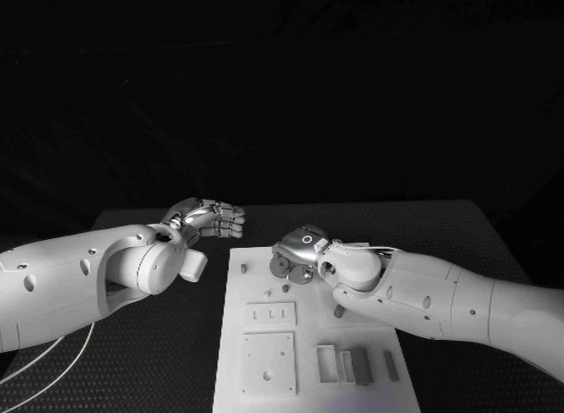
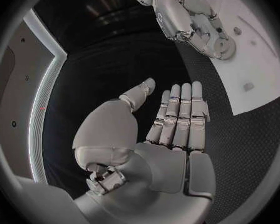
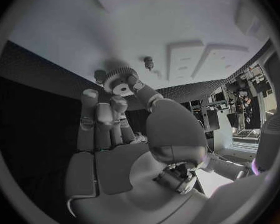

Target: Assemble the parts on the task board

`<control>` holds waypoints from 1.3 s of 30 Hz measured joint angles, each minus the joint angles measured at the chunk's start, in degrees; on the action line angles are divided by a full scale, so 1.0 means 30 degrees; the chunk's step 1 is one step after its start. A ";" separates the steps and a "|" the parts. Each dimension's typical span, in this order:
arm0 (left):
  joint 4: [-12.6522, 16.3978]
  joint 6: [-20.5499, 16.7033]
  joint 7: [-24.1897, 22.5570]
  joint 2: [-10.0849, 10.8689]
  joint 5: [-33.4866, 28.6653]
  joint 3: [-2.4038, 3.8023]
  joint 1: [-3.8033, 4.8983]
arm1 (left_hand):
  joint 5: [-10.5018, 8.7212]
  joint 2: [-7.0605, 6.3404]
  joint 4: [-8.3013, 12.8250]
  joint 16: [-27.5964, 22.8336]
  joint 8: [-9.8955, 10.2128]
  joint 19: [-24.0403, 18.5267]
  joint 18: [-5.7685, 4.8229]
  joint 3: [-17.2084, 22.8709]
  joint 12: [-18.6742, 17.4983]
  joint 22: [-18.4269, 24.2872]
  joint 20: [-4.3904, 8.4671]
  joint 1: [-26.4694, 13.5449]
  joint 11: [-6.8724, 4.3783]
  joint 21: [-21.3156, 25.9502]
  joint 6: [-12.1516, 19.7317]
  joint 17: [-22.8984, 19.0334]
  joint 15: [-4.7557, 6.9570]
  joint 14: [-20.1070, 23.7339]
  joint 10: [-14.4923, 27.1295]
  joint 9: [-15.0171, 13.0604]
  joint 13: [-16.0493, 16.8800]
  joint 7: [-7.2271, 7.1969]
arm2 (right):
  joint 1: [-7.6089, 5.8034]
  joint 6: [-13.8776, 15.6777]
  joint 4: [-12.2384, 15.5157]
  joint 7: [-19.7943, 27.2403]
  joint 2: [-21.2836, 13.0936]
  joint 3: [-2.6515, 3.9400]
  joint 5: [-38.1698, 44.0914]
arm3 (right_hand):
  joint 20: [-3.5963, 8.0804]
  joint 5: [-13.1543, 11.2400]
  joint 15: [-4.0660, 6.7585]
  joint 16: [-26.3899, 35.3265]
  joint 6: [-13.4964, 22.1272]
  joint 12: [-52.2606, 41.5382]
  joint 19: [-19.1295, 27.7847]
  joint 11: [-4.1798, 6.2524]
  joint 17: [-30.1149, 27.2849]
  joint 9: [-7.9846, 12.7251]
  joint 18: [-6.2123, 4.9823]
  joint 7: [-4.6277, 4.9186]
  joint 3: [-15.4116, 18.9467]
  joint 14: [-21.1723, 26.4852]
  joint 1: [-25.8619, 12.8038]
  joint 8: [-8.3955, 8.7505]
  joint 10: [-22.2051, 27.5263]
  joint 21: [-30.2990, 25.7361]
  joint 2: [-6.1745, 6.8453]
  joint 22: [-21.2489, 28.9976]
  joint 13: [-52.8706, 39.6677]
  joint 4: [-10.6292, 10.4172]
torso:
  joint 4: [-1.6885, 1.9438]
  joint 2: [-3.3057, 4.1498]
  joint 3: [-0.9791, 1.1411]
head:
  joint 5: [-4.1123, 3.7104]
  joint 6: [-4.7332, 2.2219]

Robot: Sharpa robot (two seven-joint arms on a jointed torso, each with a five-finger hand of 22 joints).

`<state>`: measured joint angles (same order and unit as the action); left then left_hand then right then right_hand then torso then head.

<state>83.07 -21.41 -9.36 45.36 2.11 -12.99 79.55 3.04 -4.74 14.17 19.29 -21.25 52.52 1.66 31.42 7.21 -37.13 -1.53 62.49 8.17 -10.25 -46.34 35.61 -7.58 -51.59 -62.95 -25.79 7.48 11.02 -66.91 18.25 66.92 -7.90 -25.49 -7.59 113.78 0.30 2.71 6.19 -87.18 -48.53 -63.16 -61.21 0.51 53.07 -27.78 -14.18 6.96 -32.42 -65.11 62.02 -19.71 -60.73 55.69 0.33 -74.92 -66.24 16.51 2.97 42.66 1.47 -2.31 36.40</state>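
The white task board [image 1: 309, 391] lies in the middle of the table. My right hand [image 1: 304, 248] hovers over the board's far end and pinches a grey toothed gear [image 3: 121, 81] between thumb and fingers; the gear [image 1: 286, 268] is just above the board. Two short pegs [image 3: 149, 62] [image 3: 100, 76] stand on the board [image 3: 115, 25] close to the gear. My left hand [image 1: 211, 218] is off the board's far left corner, above the black table. In the left wrist view its fingers [image 2: 177, 114] are stretched out side by side, holding nothing.
Small pegs [image 1: 245, 268] [image 1: 340, 311] stand on the board. Two square raised plates [image 1: 270, 315] [image 1: 267, 361] sit in its left half. Grey bars [image 1: 360, 366] lie near the front right. Black table [image 1: 456, 232] surrounds the board.
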 measured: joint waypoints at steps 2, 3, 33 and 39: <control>0.0000 0.0000 0.0003 0.0000 0.0000 0.0000 0.0000 | 0.0001 0.0000 0.0000 0.0000 0.0000 0.0000 -0.0001 0.0000 0.0000 0.0000 0.0000 0.0000 0.0000 0.0000 0.0000 -0.0001 0.0000 0.0000 0.0000 0.0000 0.0000 0.0000 | 0.0000 0.0006 0.0002 0.0000 0.0000 -0.0005 0.0003 | 0.0000 -0.0014 -0.0001 0.0000 0.0000 0.0000 0.0000 -0.0001 0.0000 0.0000 0.0001 0.0000 0.0000 0.0000 0.0001 0.0000 0.0000 0.0000 -0.0001 0.0000 0.0000 0.0001 | 0.0000 -0.0002 0.0000 | -0.0002 0.0002; 0.0000 0.0000 0.0003 0.0000 0.0000 0.0000 0.0000 | 0.0001 0.0000 0.0000 0.0000 0.0000 0.0000 -0.0002 0.0000 0.0000 0.0001 0.0000 0.0000 0.0001 0.0000 0.0000 0.0000 0.0000 -0.0001 0.0000 0.0000 0.0000 0.0000 | 0.0000 0.0007 0.0007 0.0000 0.0000 -0.0006 0.0005 | -0.0001 -0.0014 -0.0001 0.0000 0.0000 0.0000 0.0001 -0.0002 0.0000 0.0000 0.0001 0.0000 0.0001 0.0000 0.0001 0.0000 -0.0001 0.0000 -0.0001 0.0000 -0.0001 0.0001 | 0.0000 -0.0002 0.0000 | -0.0002 0.0002; 0.0004 -0.0003 0.0004 0.0110 -0.0002 -0.0001 0.0000 | 0.0000 0.0000 0.0000 0.0000 0.0000 0.0000 -0.0003 0.0000 0.0000 -0.0012 0.0000 0.0000 0.0000 0.0075 -0.0001 0.0036 0.0000 0.0000 0.0000 0.0000 -0.0001 0.0001 | 0.0058 0.0215 0.0391 -0.0455 -0.0294 -0.0047 0.0432 | -0.0009 -0.0043 -0.0022 0.0001 -0.0003 0.0000 0.0002 -0.0069 0.0098 0.0000 0.0001 -0.0003 0.0030 -0.0123 0.0176 0.0000 -0.0067 -0.0001 -0.0028 0.0000 0.0033 0.0030 | -0.0013 0.0000 0.0002 | 0.0057 0.0060; 0.0005 -0.0003 0.0003 0.0111 -0.0002 -0.0002 0.0000 | 0.0001 0.0000 0.0000 0.0000 0.0000 0.0000 -0.0002 0.0000 -0.0073 -0.0029 0.0000 0.0000 0.0000 0.0075 -0.0001 0.0051 0.0000 0.0000 0.0001 0.0000 -0.0001 0.0001 | 0.0070 0.0233 0.0401 -0.0539 -0.0320 -0.0048 0.0511 | -0.0012 0.0004 -0.0008 0.0001 -0.0005 0.0000 0.0002 -0.0070 0.0114 0.0001 0.0002 -0.0004 0.0033 -0.0110 0.0176 0.0000 -0.0069 -0.0001 -0.0028 0.0000 0.0031 0.0033 | -0.0016 0.0000 0.0002 | 0.0068 0.0049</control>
<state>83.08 -21.42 -9.35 45.69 2.11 -13.00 79.55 3.04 -4.74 14.17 19.29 -21.25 52.52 1.66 31.42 7.00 -37.22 -1.53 62.49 8.17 -10.03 -46.35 35.77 -7.58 -51.59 -62.94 -25.79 7.48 11.02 -66.70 18.95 68.12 -9.51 -26.46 -7.74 115.31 0.27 2.72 6.17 -87.18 -48.54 -63.16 -61.20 0.30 53.41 -27.78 -14.18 6.95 -32.32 -65.44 62.55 -19.71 -60.94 55.69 0.24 -74.92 -66.14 16.61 2.92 42.66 1.47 -2.10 36.55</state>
